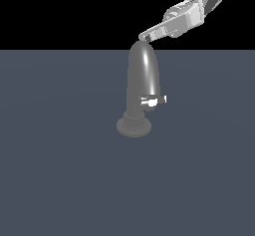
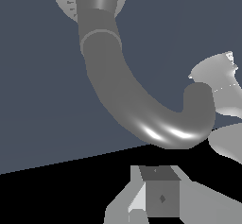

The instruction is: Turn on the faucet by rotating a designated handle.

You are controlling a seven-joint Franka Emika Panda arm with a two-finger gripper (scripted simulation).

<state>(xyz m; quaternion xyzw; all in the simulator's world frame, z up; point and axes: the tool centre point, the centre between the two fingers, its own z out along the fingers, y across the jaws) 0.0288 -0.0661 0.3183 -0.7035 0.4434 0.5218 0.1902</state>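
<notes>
I'm on the approach; my gripper (image 1: pixel 145 37) hovers at the faucet's (image 1: pixel 143 75) crown, mid-surface; the handle (image 1: pixel 155 100) sits low, untouched; jaws' spread unclear; next, descend beside it.

The arm (image 1: pixel 199 6) runs off the exterior view's top edge — only its lower links show. The gripper (image 1: pixel 145 37) is tiny there, its jaws unreadable. In the wrist view the faucet (image 2: pixel 142 109) loses its base flange past the edge — fingers (image 2: pixel 160 197) partly cropped too.
</notes>
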